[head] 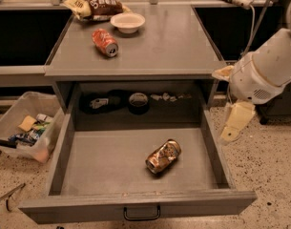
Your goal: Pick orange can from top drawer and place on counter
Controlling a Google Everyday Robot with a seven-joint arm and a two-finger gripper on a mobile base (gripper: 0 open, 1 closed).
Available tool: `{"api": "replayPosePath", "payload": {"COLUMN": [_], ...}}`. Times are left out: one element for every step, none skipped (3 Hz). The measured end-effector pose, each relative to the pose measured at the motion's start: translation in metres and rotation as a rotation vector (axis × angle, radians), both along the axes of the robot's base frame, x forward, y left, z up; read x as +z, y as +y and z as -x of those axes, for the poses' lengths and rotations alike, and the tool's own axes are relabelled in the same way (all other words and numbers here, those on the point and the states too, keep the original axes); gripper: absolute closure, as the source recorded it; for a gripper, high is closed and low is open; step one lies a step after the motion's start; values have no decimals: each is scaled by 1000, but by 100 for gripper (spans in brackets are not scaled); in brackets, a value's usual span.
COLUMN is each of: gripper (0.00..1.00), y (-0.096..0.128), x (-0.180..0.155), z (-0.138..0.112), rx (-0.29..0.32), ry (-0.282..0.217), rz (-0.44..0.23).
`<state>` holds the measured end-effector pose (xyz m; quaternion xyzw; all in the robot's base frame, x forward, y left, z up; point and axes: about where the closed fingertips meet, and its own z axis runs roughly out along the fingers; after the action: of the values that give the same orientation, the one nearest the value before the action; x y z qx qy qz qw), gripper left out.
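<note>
The orange can (163, 156) lies on its side on the floor of the open top drawer (135, 208), right of its middle, silver end toward the front left. The drawer is pulled fully out, with its dark wire handle at the front. The counter (169, 42) is the grey cabinet top above it. My gripper (234, 124) hangs from the white arm at the right, outside the drawer's right wall, above and to the right of the orange can. It holds nothing that I can see.
On the counter lie a red-orange can (105, 42), a white bowl (128, 22) and a chip bag (95, 5). Dark items (117, 101) sit in the cabinet behind the drawer. A clear bin (25, 128) of small things stands on the floor at the left.
</note>
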<state>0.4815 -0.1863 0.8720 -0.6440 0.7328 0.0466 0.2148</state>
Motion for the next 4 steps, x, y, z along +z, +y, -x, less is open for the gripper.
{"api": "replayPosePath", "payload": {"gripper": [0, 0, 0, 0], "y": [21, 40, 40, 42], "x": [-47, -96, -96, -102], "z": [-11, 2, 2, 2], "rx": [60, 70, 70, 85], "ry": [-7, 46, 46, 51], "rz": [-52, -52, -52, -72]}}
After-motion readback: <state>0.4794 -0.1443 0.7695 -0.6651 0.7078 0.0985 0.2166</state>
